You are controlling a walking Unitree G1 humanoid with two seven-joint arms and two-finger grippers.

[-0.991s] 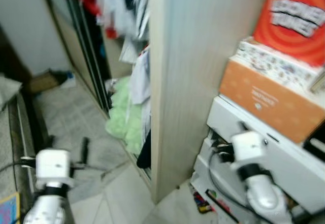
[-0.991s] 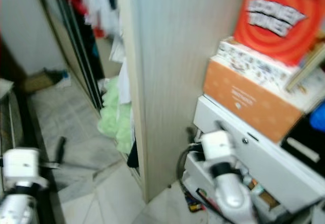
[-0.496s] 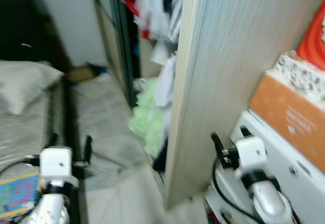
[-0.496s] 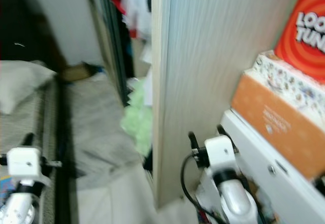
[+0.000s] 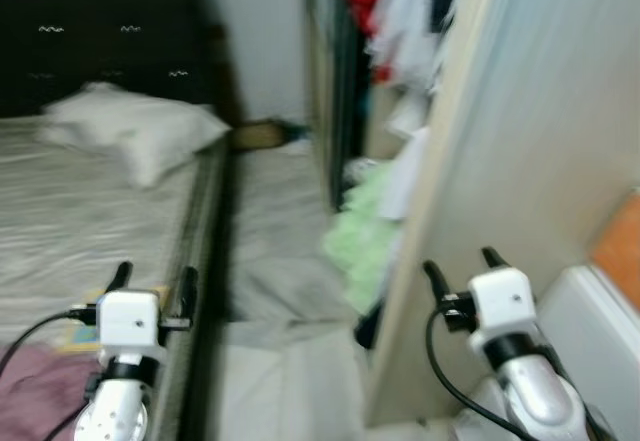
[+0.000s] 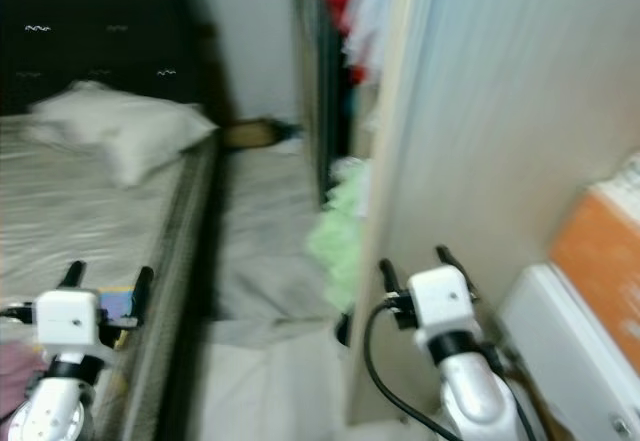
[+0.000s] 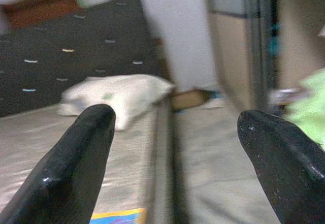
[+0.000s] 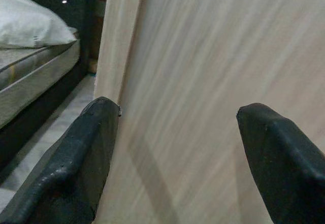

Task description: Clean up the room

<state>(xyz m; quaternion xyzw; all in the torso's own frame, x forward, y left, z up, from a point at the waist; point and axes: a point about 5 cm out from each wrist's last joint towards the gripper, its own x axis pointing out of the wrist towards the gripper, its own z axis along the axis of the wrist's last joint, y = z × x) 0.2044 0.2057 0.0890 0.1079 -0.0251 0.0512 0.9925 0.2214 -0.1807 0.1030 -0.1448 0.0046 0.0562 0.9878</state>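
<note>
The camera is swinging left away from the stacked boxes, so the bed (image 5: 90,211) with its white pillow (image 5: 135,141) is now coming into sight left of the wardrobe (image 5: 520,161), which suggests the robot is turning to look for clutter rather than picking anything up yet. A green heap of clothes (image 5: 365,231) is lying on the floor at the wardrobe's open foot, and a colourful book (image 7: 114,216) is resting on the bed's near edge, both likely things to tidy. The left claw (image 5: 152,283) and the right claw (image 5: 462,264) are both hanging wide open and holding nothing, the right one close in front of the wardrobe's side panel.
</note>
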